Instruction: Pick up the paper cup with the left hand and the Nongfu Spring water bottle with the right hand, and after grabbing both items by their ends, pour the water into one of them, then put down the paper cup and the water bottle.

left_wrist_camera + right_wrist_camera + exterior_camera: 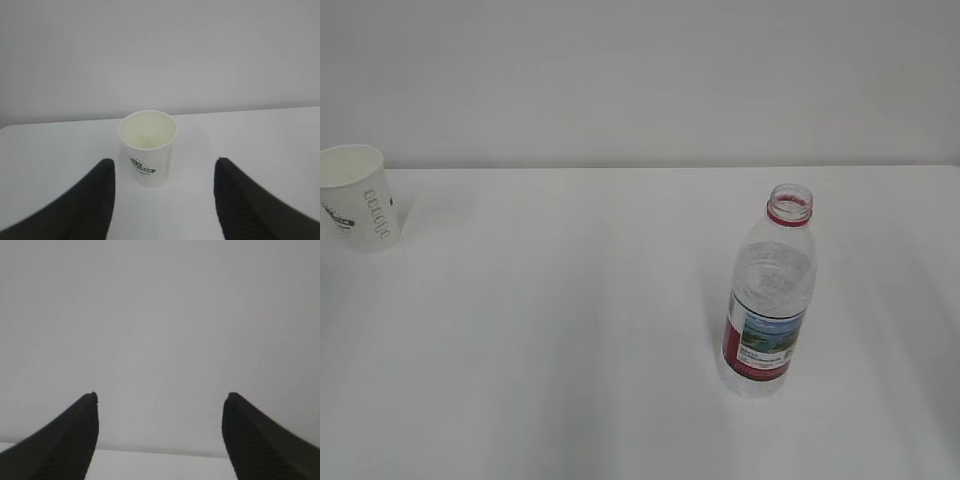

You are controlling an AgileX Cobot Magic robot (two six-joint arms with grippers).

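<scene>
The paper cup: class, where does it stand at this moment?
In the exterior view the paper cup stands upright at the table's far left edge, well apart from the water bottle; in the left wrist view it sits ahead, between the open fingers.

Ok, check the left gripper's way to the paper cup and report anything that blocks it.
Nothing visible blocks it. The paper cup stands upright on the table, ahead of the open left gripper, with only bare tabletop between them.

White worktop (570, 330), paper cup (360, 208) upright at its far left edge, uncapped Nongfu Spring water bottle (770, 295) standing right of centre, well apart
</scene>
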